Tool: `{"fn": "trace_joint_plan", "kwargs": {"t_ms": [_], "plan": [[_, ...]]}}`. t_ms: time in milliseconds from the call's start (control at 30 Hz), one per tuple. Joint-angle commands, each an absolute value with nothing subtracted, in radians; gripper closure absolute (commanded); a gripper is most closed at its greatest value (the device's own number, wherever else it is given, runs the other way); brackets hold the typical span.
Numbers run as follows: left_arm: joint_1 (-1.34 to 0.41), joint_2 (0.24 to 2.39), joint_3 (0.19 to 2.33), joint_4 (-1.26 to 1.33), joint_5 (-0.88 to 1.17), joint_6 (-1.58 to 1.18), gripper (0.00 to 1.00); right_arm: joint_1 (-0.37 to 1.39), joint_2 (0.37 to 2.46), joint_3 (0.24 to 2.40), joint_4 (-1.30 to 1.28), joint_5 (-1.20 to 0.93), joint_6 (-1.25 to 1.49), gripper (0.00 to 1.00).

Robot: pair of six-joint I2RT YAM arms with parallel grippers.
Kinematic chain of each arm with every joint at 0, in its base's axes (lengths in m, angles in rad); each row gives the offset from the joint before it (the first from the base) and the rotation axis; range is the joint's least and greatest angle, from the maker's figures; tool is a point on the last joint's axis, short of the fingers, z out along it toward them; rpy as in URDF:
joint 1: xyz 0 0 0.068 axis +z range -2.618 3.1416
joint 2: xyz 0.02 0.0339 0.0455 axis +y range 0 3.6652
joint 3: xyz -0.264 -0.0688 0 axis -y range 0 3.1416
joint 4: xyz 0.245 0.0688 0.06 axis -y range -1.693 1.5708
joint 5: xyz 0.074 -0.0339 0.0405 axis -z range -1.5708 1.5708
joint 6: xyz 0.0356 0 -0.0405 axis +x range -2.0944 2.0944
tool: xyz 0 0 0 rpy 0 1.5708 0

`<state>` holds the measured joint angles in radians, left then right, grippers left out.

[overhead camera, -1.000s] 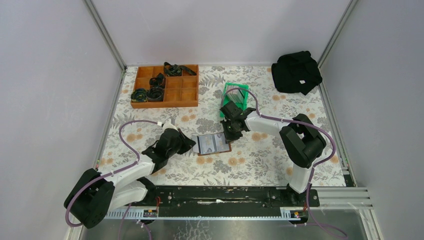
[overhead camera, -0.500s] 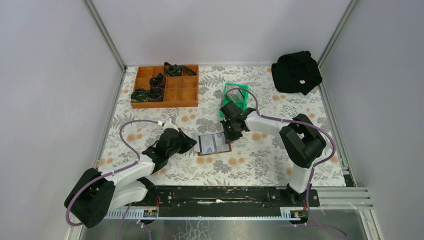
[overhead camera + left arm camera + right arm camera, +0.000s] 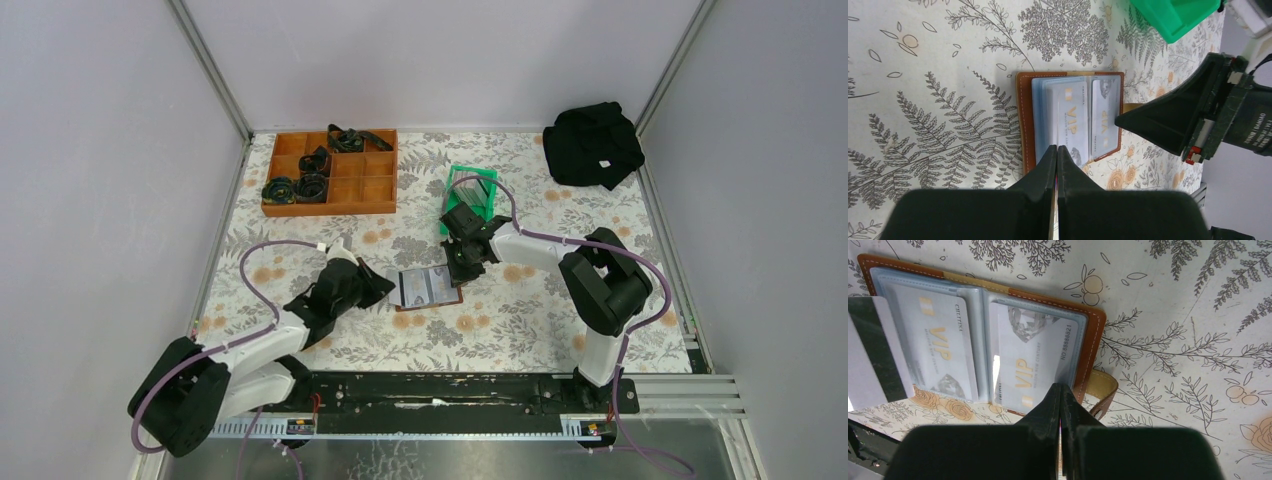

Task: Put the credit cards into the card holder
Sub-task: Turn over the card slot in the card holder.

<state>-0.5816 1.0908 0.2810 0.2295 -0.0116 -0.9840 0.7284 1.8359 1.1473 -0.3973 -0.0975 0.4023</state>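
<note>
The card holder lies open on the table; its brown edge shows in the left wrist view and the right wrist view. Two silver VIP credit cards sit in its clear sleeves. My left gripper is shut at the holder's left edge. It grips a thin card edge-on, seen in the right wrist view as a white card with a black stripe. My right gripper is shut and empty. Its tip rests on the holder's right edge by the snap tab.
A green bin stands just behind the right gripper. A wooden compartment tray with black items is at the back left. A black bag lies at the back right. The right arm's fingers reach in from the holder's far side.
</note>
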Motion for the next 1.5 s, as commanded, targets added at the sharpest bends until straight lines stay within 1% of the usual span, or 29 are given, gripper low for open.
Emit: {"fn": "trace_joint_plan", "kwargs": {"t_ms": [0, 100, 700, 1467], "plan": [[-0.578, 1.012, 0.259, 0.217, -0.077, -0.967, 1.0, 0.741, 1.844, 1.132, -0.397, -0.094, 0.406, 1.0], [-0.579, 0.996, 0.263, 0.196, -0.091, -0.961, 1.0, 0.741, 1.846, 1.133, -0.396, -0.097, 0.406, 1.0], [-0.578, 1.05, 0.259, 0.209, -0.092, -0.948, 1.0, 0.741, 1.862, 1.156, -0.41, -0.098, 0.398, 1.0], [-0.578, 1.109, 0.254, 0.283, -0.074, -0.948, 1.0, 0.741, 1.877, 1.152, -0.401, -0.103, 0.403, 1.0]]}}
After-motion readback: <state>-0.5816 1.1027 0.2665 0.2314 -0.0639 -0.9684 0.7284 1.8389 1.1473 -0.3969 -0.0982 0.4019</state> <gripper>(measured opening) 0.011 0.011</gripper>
